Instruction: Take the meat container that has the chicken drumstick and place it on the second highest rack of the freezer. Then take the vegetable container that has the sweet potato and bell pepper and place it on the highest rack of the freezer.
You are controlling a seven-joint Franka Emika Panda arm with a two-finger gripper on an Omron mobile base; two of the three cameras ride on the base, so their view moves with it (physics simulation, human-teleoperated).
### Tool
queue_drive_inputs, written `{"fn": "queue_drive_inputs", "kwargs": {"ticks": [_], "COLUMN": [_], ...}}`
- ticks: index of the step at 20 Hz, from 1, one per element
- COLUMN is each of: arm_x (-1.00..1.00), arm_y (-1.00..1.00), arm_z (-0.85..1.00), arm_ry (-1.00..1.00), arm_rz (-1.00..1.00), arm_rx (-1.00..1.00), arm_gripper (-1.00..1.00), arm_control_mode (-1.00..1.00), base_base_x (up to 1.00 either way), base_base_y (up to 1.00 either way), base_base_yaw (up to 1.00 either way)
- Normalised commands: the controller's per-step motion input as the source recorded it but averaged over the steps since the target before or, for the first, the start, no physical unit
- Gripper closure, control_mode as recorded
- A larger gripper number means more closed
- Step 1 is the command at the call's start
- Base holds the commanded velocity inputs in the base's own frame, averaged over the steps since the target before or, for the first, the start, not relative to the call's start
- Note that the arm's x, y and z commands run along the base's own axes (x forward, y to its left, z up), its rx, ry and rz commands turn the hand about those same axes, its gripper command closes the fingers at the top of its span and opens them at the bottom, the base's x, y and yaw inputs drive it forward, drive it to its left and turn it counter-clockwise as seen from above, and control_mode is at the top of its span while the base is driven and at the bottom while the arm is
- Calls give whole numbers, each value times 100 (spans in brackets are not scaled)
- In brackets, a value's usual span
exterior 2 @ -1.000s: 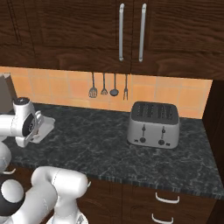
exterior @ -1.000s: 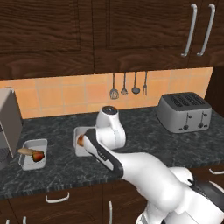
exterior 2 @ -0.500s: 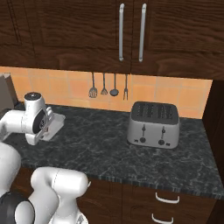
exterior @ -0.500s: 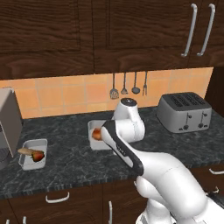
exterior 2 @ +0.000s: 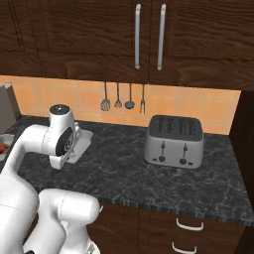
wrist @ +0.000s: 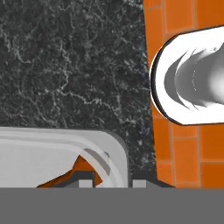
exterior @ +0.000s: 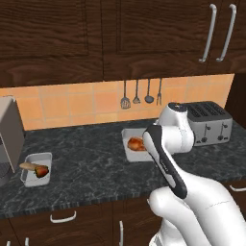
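The meat container [exterior: 130, 144] is a white tray with the orange-brown chicken drumstick [exterior: 136, 143] in it, held just over the dark counter near the back wall. My gripper [wrist: 113, 179] is shut on its rim, one fingertip inside [wrist: 86, 178] and one outside. In the hand view the tray [wrist: 52, 151] and a bit of drumstick [wrist: 83, 168] show. From the right, the container [exterior 2: 82, 141] pokes out behind my wrist. The vegetable container [exterior: 37, 168] holds the sweet potato [exterior: 28, 166] and bell pepper [exterior: 42, 170] at the counter's left. A grey coffee machine [exterior: 9, 137] stands beside it.
A silver toaster [exterior: 207, 122] sits to the right of the held tray, also seen at the counter's middle [exterior 2: 174, 141]. Kitchen utensils [exterior: 137, 93] hang on the orange tiled wall. Dark wooden cabinets [exterior: 144, 33] run overhead, with drawers below the counter edge.
My arm has swung to the right along the counter, carrying the meat container away from the vegetable container and toward the toaster. The vegetable container and toaster have stayed in place.
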Motion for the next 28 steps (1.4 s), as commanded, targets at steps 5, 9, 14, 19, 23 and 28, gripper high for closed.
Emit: {"fn": "queue_drive_inputs", "kwargs": {"ticks": [5,9,14,19,23,28], "arm_x": [-6,0,-4,-30,-56,-28], "arm_y": [-87,-61,-2,15,24,-11], "arm_z": [23,38,34,29,28,31], "arm_ry": [1,0,0,1,0,0], "arm_rz": [0,0,0,0,0,0], "arm_rx": [-2,-5,-8,-5,-2,0], "arm_gripper": [100,100,100,100,100,100], "arm_control_mode": [-100,-100,-100,-100,-100,-100], "base_base_x": [0,0,0,0,0,0], "base_base_y": [0,0,0,0,0,0], "base_base_yaw": [0,0,0,0,0,0]}}
